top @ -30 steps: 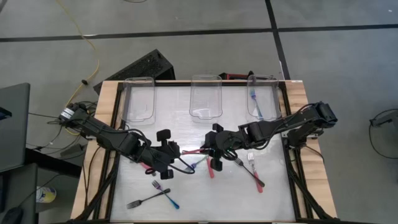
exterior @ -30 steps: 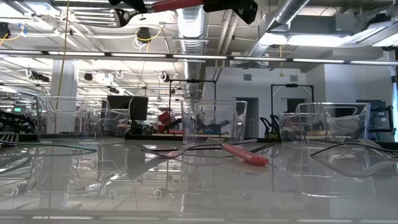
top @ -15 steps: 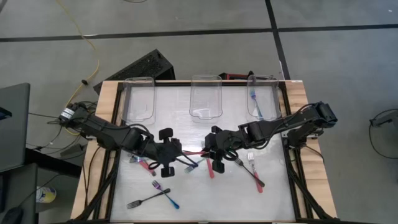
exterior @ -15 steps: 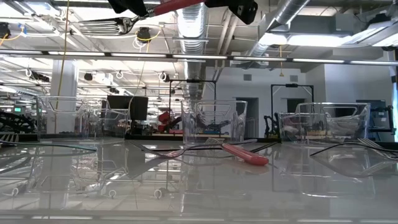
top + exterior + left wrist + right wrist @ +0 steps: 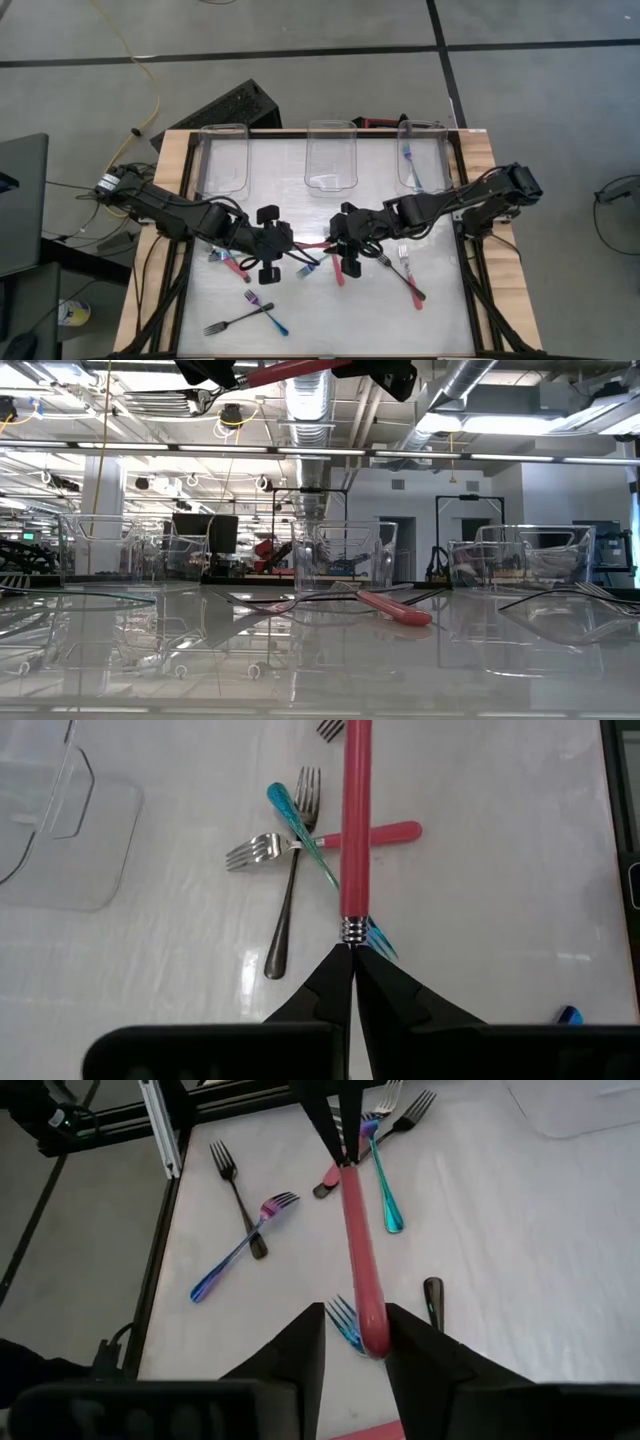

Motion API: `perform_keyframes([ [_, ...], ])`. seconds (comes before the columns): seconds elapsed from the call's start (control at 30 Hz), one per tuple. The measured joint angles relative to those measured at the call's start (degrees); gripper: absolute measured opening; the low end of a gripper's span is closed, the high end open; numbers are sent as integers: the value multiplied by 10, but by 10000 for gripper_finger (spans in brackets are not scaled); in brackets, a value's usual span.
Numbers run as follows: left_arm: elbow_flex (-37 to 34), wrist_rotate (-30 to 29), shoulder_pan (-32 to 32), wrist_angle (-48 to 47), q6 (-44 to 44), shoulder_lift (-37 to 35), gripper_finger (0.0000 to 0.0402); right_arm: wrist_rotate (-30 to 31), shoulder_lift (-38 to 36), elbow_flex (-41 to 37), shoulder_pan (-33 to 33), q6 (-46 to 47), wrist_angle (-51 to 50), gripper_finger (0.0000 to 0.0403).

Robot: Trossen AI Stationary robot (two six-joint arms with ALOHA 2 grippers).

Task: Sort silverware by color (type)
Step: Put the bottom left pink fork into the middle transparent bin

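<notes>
A red-handled fork (image 5: 312,243) hangs level in the air over the table's middle, between my two grippers. My left gripper (image 5: 270,245) is shut on its metal end. My right gripper (image 5: 345,237) stands open around the handle's other end. In the low view the red fork (image 5: 290,368) shows at the top, with its tines (image 5: 197,400) sticking out past the left gripper. Other forks lie flat on the table below: a teal one (image 5: 300,825), a grey one (image 5: 290,895) and a red one (image 5: 385,833). My left gripper pinches the red fork at its metal neck (image 5: 351,932), just below the ringed collar, and lies along the fork. The fork is lifted clear and runs level toward the right gripper. My right gripper's open fingers stand on both sides of the handle's free end (image 5: 372,1335). The handle lies close against one finger (image 5: 405,1350), and a gap shows to the other.
Three clear bins stand along the far edge: left (image 5: 225,160), middle (image 5: 332,155) and right (image 5: 422,155), the right one holding a blue fork (image 5: 410,165). More forks lie near the left gripper (image 5: 225,260), at the near edge (image 5: 245,320) and on the right (image 5: 412,288).
My left gripper has stayed about where it was. The right arm and the fork have stayed about where they were.
</notes>
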Motion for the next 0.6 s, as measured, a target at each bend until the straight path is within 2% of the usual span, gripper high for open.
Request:
perform_keyframes([
  [0.2,0,0,0,0,0,0,0,0,0,0,-10,10,-3,105],
  [0.4,0,-8,0,0,0,0,0,-2,0,0,-8,9,-24,50],
  [0.6,0,-17,0,10,-1,0,0,-2,0,0,-10,8,-36,49],
])
